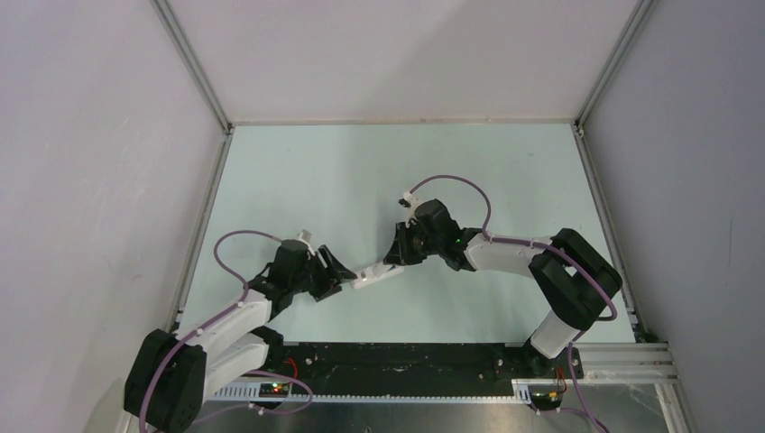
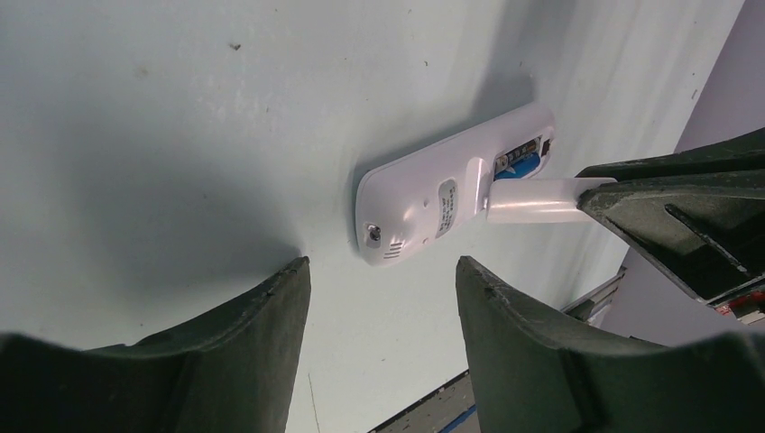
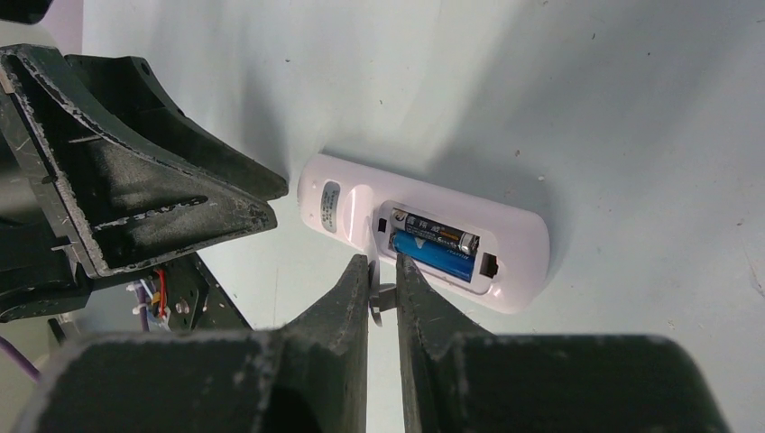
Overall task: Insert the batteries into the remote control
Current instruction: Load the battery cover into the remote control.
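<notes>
The pale green flat table (image 1: 298, 180) carries everything. Towards the middle of its near edge lies the small white rectangular plastic remote control (image 2: 424, 203), back face up. Its long axis runs roughly along that edge, the right end angled slightly towards the far edge. The open battery compartment is at that right end; the closed end points at the left arm.

The black left gripper (image 1: 336, 271) sits just beside the closed end, its jaws wide apart and holding nothing. The black right gripper (image 3: 382, 262) has its jaws almost together, pinching a thin flat white plastic battery cover (image 2: 532, 200), whose free end reaches the remote's back at the compartment's rim.

In the compartment lie a slim dark battery (image 3: 437, 232) and a bright blue battery (image 3: 433, 256), side by side, parallel to the remote's length.
</notes>
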You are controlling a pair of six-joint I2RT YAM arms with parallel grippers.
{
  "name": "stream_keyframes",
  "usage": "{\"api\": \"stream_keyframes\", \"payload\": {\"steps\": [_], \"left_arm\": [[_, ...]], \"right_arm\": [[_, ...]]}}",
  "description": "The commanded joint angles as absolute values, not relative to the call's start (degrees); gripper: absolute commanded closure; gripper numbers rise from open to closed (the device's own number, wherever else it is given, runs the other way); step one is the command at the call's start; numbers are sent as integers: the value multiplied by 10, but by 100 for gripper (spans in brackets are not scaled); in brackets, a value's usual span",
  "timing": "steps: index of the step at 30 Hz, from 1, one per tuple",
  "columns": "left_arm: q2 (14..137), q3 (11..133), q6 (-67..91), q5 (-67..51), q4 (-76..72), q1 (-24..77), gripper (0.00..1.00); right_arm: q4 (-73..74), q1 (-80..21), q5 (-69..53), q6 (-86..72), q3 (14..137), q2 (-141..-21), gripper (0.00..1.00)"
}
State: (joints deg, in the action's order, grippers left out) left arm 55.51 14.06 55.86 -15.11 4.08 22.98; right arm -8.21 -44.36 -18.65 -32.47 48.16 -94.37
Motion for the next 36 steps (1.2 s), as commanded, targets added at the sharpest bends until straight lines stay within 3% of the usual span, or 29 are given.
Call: {"api": "stream_keyframes", "payload": {"steps": [1,9,20,36], "left_arm": [[565,147,537,-135,53,234,34],[573,147,536,-134,54,234,34],[638,163,533,-143,55,243,46],[634,163,536,-136,55,250,47]], "right_arm": [[-92,-443,-163,-309,500,-952,100],[-88,-435,-162,-311,500,-939,100],[-80,-432,-159,-314,500,-937,100],[-91,-437,-163,-331,500,-950,100]]}}
